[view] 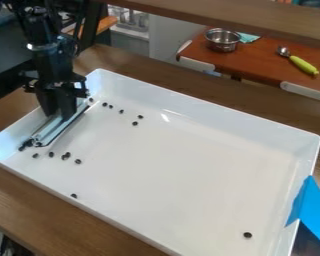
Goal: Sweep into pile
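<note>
The gripper [58,114] hangs over the left end of the white tray [183,155], shut on a long grey-white sweeper [53,131]. The sweeper's dark-edged blade lies low along the tray's left side, slanting from upper right to lower left. Small dark beans are scattered on the tray floor. Some, like this bean [121,111], sit right of the blade's upper end. Several more, including this bean [78,161], lie near its lower end. A lone bean [74,196] is by the front wall, and another bean [247,235] is at the lower right.
Tray walls surround the beans on a brown wooden table [22,200]. Blue tape [311,210] covers part of the right wall. Behind, a reddish-brown counter [256,65] holds a metal bowl [222,41] and a green-handled utensil [303,64]. A wooden beam [229,17] crosses the top.
</note>
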{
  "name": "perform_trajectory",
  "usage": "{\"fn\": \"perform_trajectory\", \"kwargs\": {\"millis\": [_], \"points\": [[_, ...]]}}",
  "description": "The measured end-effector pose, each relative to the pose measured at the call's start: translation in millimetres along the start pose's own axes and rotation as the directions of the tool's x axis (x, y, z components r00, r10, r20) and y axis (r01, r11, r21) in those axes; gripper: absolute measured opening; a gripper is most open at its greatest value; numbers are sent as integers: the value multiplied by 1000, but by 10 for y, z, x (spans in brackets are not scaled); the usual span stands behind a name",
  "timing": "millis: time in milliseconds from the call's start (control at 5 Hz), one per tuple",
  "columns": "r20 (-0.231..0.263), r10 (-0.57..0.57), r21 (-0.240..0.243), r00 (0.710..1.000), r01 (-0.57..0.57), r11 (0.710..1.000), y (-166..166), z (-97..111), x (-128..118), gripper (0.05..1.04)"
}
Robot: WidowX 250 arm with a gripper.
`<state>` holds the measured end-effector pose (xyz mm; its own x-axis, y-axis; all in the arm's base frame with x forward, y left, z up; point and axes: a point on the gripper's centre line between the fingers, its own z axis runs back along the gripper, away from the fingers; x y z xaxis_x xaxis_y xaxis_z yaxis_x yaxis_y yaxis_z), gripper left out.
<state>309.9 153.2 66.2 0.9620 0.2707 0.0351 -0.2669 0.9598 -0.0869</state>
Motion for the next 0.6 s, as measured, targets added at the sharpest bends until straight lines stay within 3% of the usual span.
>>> {"fn": "perform_trajectory", "kwargs": {"millis": [400, 600], "points": [[56, -31, -176, 998, 41, 984, -490, 586, -181, 349], [27, -89, -242, 996, 93, 966, -954, 542, -359, 349]]}}
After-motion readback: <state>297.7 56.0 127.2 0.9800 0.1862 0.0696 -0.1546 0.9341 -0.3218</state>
